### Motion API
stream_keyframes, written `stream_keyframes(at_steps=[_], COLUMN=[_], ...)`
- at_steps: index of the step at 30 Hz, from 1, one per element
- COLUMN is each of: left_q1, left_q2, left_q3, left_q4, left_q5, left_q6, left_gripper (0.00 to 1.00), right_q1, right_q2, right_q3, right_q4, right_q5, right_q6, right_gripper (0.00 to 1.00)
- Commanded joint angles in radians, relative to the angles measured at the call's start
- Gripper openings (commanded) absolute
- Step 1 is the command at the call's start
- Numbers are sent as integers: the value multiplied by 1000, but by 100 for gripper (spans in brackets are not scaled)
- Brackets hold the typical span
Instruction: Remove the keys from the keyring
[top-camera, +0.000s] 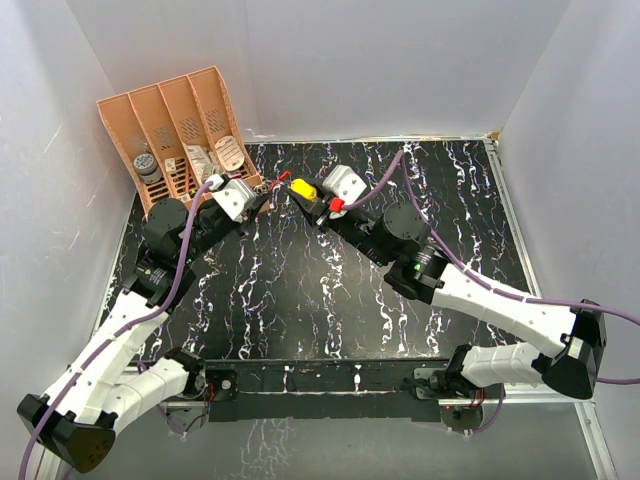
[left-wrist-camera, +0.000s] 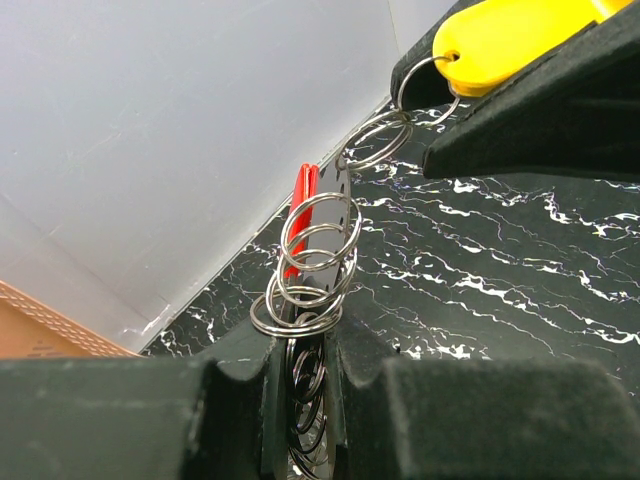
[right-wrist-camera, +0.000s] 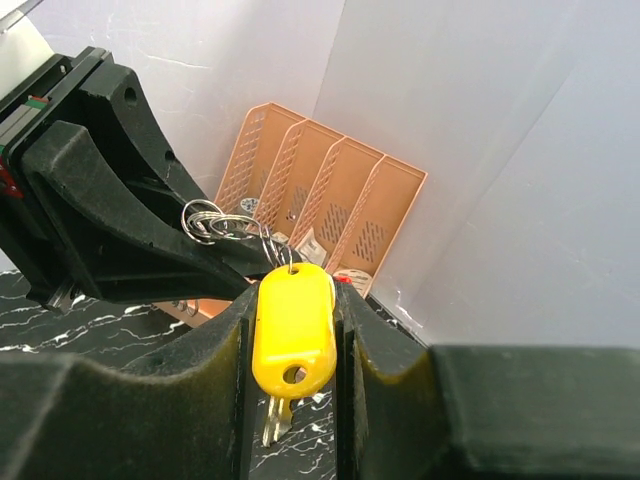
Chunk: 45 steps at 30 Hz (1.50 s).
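Both grippers meet above the back of the black marble table (top-camera: 330, 300). My left gripper (top-camera: 262, 196) is shut on a chain of silvery rings, the keyring (left-wrist-camera: 305, 300), which stands up out of its jaws (left-wrist-camera: 305, 345). A red key (left-wrist-camera: 301, 215) hangs just beyond the rings and shows as a red speck in the top view (top-camera: 283, 180). My right gripper (top-camera: 312, 203) is shut on the yellow key's head (right-wrist-camera: 293, 325), its silvery blade (right-wrist-camera: 273, 420) pointing down between the fingers. The rings (right-wrist-camera: 225, 225) link the yellow head to the left gripper (right-wrist-camera: 110, 200).
An orange slotted file rack (top-camera: 175, 120) with small items in it stands at the back left, close behind the left gripper; it also shows in the right wrist view (right-wrist-camera: 330, 190). White walls close in the back and both sides.
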Motion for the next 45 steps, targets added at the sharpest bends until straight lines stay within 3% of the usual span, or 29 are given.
stream_keyframes(at_steps=[1, 11, 26, 36, 41, 45], left_q1=[13, 12, 13, 13, 13, 13], left_q2=[-6, -14, -42, -34, -53, -63], left_q3=[-4, -19, -39, -34, -28, -38], left_q4=[16, 22, 52, 127, 166, 216], left_q5=[-63, 31, -27, 89, 137, 74], left_q6=[-6, -15, -25, -77, -93, -96], left_gripper=[0, 0, 0, 29, 31, 29], right_q1=[4, 4, 4, 4, 4, 4], right_q2=[-56, -48, -71, -76, -82, -87], right_q3=[74, 130, 158, 145, 140, 140], right_q4=[80, 65, 36, 35, 31, 23], right_q5=[18, 55, 120, 125, 127, 123], right_q6=[-45, -126, -202, -198, -202, -205], right_gripper=[0, 0, 0, 0, 0, 0])
